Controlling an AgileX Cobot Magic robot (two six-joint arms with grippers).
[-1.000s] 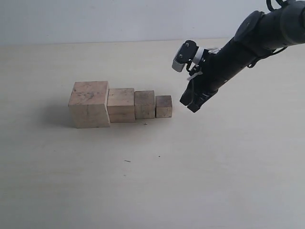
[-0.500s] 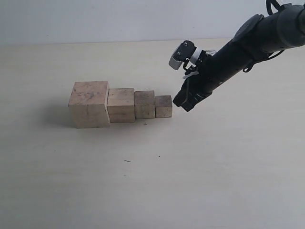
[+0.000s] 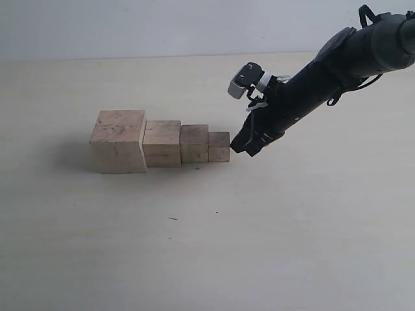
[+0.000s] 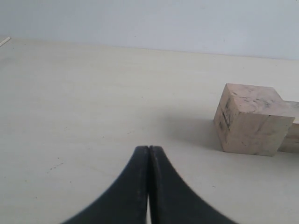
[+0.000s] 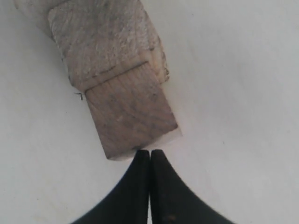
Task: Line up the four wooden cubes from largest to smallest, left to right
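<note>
Four pale wooden cubes stand in a touching row on the table, graded by size. The largest cube (image 3: pixel 118 140) is at the left, then the second cube (image 3: pixel 161 143), the third cube (image 3: pixel 194 143) and the smallest cube (image 3: pixel 219 146) at the right. My right gripper (image 3: pixel 241 148) is shut, its tips pressed against the smallest cube's (image 5: pixel 131 119) right side. My left gripper (image 4: pixel 149 148) is shut and empty, raised well above the table, with the largest cube (image 4: pixel 250 119) off to one side of it. The left arm is out of the exterior view.
The pale table (image 3: pixel 207 246) runs back to a plain light wall. A few small dark specks (image 3: pixel 173 219) lie in front of the row.
My right gripper moved left and down until it touched the smallest cube. The row slid a little left and closed its gaps.
</note>
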